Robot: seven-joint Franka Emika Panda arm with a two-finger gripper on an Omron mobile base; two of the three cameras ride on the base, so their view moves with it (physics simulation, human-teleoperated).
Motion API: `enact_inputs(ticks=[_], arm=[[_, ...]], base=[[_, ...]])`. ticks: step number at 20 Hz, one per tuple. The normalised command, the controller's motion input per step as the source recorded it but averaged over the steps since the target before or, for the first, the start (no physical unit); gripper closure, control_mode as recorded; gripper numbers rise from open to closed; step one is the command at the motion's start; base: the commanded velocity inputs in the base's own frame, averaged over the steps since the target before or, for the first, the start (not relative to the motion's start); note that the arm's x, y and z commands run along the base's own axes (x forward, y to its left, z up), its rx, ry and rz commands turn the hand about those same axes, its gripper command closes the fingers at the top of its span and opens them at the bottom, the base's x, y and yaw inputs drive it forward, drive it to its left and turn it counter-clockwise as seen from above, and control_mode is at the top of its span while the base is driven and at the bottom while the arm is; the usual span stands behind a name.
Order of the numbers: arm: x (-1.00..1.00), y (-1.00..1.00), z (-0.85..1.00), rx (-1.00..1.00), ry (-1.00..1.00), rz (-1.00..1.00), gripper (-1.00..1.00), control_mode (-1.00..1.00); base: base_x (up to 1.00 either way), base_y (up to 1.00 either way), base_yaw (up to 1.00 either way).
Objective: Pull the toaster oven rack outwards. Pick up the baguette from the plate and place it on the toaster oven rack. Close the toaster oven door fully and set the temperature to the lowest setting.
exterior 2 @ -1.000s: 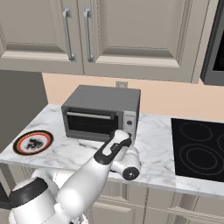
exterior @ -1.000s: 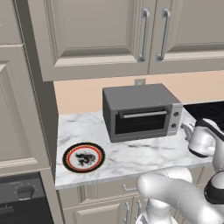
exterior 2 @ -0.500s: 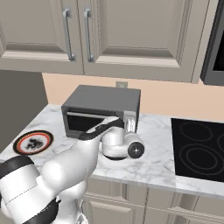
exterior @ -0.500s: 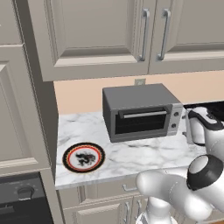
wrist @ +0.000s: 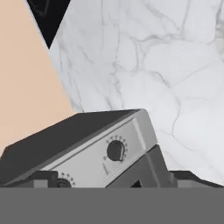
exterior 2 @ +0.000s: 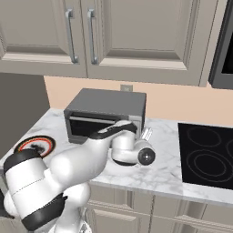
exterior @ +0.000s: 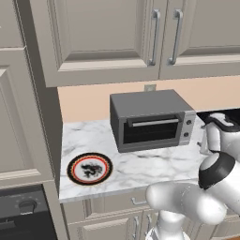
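The toaster oven (exterior: 150, 117) (exterior 2: 107, 105) stands at the back of the marble counter. Its door (exterior: 152, 132) is shut, with the silver bar handle (exterior: 154, 123) across its top. My gripper (exterior: 203, 140) (exterior 2: 146, 133) (wrist: 116, 179) hangs open just off the oven's right end, holding nothing. In the hand view the silver panel's round knob (wrist: 116, 151) sits right ahead between the spread tips. The plate (exterior: 89, 168) (exterior 2: 35, 144) lies bare at the counter's left front. The baguette and the rack are hidden.
A black cooktop (exterior 2: 209, 154) lies to the right of the oven. Wall cabinets (exterior: 154, 33) hang above it. A black built-in oven (exterior: 23, 215) sits low on the left. Bare marble (exterior: 154, 161) stretches in front of the toaster oven.
My arm has folded upward and the hand has lifted and turned beside the oven's right end. The oven, its door and the plate have stayed put.
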Motion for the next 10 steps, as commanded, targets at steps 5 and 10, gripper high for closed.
enact_inputs(ticks=[5, 10], arm=[[0.0, 0.63, -0.19, 0.06, -0.12, -0.19, -1.0, -1.0], [0.12, 0.18, -0.19, 0.01, -0.11, -0.2, -1.0, -1.0]], base=[[0.0, 0.0, 0.0], [0.0, 0.0, 0.0]])
